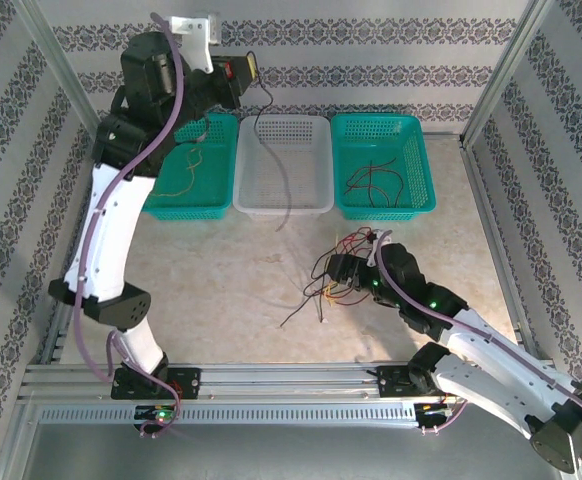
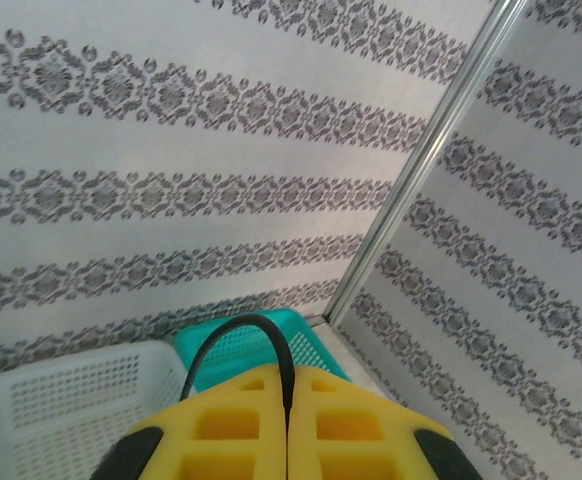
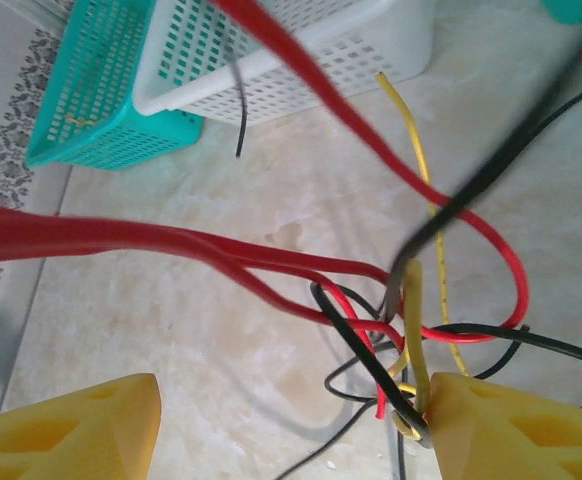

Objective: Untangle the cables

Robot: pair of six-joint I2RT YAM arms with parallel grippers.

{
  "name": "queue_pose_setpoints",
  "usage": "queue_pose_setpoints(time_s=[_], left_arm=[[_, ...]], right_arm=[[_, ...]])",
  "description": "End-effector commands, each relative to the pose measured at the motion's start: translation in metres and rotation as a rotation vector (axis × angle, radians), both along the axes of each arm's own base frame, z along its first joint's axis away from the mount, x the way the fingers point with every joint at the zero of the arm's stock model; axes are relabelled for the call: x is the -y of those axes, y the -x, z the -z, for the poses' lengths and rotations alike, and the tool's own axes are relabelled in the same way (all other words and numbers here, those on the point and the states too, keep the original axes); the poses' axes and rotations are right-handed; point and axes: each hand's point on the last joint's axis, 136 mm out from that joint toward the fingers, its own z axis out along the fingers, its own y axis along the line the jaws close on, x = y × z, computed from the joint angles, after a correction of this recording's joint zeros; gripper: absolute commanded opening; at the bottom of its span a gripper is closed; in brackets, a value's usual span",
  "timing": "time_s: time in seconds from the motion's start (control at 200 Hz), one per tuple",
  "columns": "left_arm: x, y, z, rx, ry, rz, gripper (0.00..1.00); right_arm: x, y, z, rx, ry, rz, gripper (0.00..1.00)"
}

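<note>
High on the left, the left arm rears up from its base, elbow bent and forearm reaching toward the back wall, so the left claw (image 1: 247,70) hangs above the gap between the left green basket (image 1: 161,205) and the white basket (image 1: 283,200). Its yellow fingers (image 2: 221,425) are pressed tight together, clenched on a black cable (image 1: 267,150) that loops out from between them and trails down across the white basket, its end hanging just past the front rim. A few thin strands (image 1: 186,175) lie in the left green basket. Further right, the right arm lies low, its forearm stretched from the elbow at the near right corner toward the middle of the desk (image 1: 221,280). The right claw (image 1: 333,270) is released, its fingertips (image 3: 516,430) well apart, with the tangle of cables (image 3: 371,330), red, black and yellow, on the desk between and just ahead of them. A black and a yellow wire touch one finger. More red and black strands (image 1: 376,180) lie in the right green basket (image 1: 416,205).
</note>
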Motion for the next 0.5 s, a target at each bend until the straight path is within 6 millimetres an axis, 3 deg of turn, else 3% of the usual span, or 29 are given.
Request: queue_pose_setpoints(time_s=[0.0,0.1,0.27,0.385,0.47,0.495], left_arm=[[0.016,0.008,-0.040,0.127,0.096,0.132,0.00],[0.025,-0.021,-0.010,0.065,0.075,0.132,0.00],[0.034,-0.068,0.061,-0.047,-0.021,0.087,0.00],[0.031,-0.098,0.118,-0.124,-0.087,0.010,0.00],[0.034,-0.115,0.172,-0.217,-0.105,-0.006,0.00],[0.037,-0.117,0.186,-0.246,-0.101,0.006,0.08]], right_arm=[[0.013,0.000,0.001,0.010,0.072,0.022,0.71],[0.015,0.001,0.001,0.008,0.086,0.018,0.71],[0.020,0.001,0.000,0.008,0.105,0.027,0.71],[0.023,0.001,0.001,0.000,0.115,0.037,0.71],[0.028,0.002,0.002,-0.011,0.132,0.051,0.71],[0.029,0.002,0.002,-0.013,0.135,0.055,0.71]])
